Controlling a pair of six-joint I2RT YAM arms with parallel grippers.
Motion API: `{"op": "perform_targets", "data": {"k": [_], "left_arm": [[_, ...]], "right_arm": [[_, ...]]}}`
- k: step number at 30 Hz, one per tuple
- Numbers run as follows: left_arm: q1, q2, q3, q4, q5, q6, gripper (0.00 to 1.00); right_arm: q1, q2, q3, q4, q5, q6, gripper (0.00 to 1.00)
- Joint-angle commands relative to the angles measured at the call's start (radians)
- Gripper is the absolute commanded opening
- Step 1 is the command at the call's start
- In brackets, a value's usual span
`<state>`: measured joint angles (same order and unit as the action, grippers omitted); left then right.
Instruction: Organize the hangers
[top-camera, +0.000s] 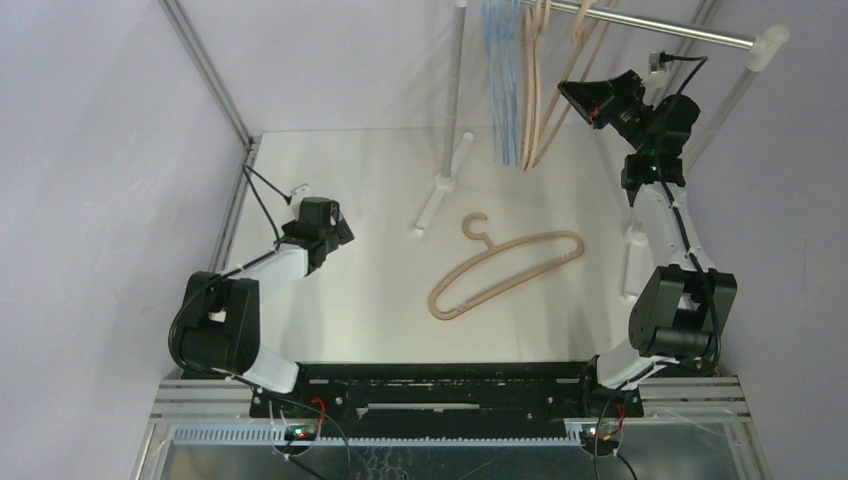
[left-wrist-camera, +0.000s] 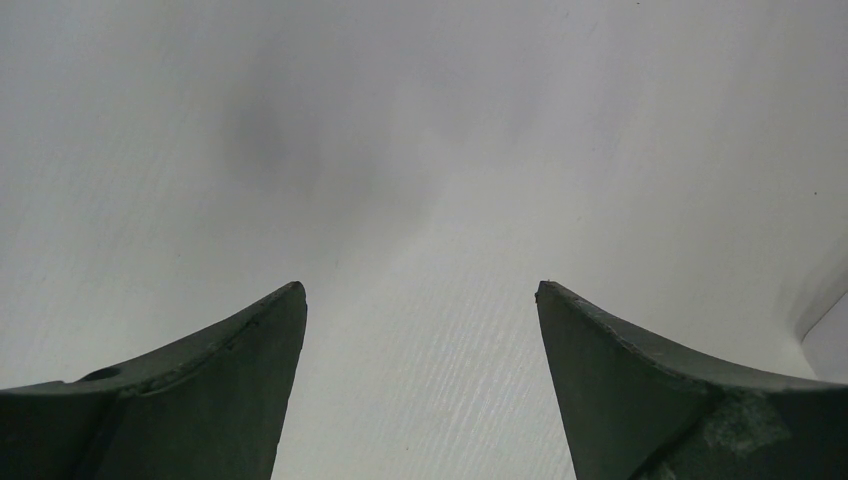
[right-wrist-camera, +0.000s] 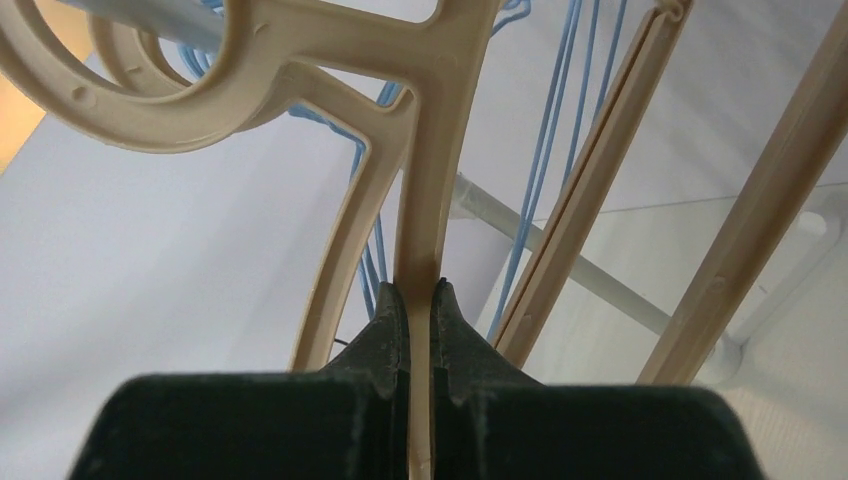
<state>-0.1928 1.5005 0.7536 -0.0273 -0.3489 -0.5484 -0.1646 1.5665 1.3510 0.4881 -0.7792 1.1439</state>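
Progress: blue hangers (top-camera: 505, 90) and tan hangers (top-camera: 538, 100) hang on rail (top-camera: 690, 35), upper centre. Right gripper (right-wrist-camera: 420, 300) clamps one tan hanger (right-wrist-camera: 440, 150) there. Loose hanger (top-camera: 510, 272) lies on table (top-camera: 330, 320), frame centre, not yet hung. Left gripper (left-wrist-camera: 420, 290) parted, empty.

Robotics lab test cell, seen from above. A white bench (top-camera: 330, 290) is boxed in by plain pale walls, with a bare aluminium strut (top-camera: 205, 70) in the upper left. Along the bottom edge, a left arm (top-camera: 275, 265) and a right arm (top-camera: 660, 215), black and white, are bolted to a black mounting bar (top-camera: 450, 385) over slotted metal framing (top-camera: 400, 437). A loose black cable (top-camera: 262, 200) trails beside the left arm. At the top, a small silver clothes rail (top-camera: 660, 28) carries blue hangers (top-camera: 505, 80) and tan hangers (right-wrist-camera: 435, 180); the right hand (right-wrist-camera: 420, 300) grips one. A loose tan hanger (top-camera: 505, 275) lies at centre.
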Motion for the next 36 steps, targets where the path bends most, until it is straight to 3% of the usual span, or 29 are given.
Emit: {"op": "perform_targets", "data": {"k": [1,7,9,17,30,36], "left_arm": [[-0.007,0.002,0.033,0.009,-0.024,0.021,0.9],[-0.009,0.0,0.03,0.009,-0.025,0.018,0.9],[-0.009,-0.001,0.03,0.009,-0.025,0.018,0.9],[-0.013,0.001,0.032,0.009,-0.032,0.019,0.9],[-0.015,-0.001,0.03,0.01,-0.038,0.021,0.9],[-0.018,0.005,0.037,0.01,-0.039,0.027,0.91]], "right_arm": [[0.054,0.006,0.041,-0.149,0.025,-0.123,0.03],[0.08,0.011,0.048,-0.228,0.028,-0.173,0.04],[0.083,0.006,0.043,-0.256,0.028,-0.192,0.1],[0.07,-0.137,-0.035,-0.351,0.124,-0.303,0.54],[0.096,-0.496,-0.162,-0.617,0.33,-0.563,0.67],[0.281,-0.625,-0.191,-0.801,0.527,-0.767,0.7]]}}
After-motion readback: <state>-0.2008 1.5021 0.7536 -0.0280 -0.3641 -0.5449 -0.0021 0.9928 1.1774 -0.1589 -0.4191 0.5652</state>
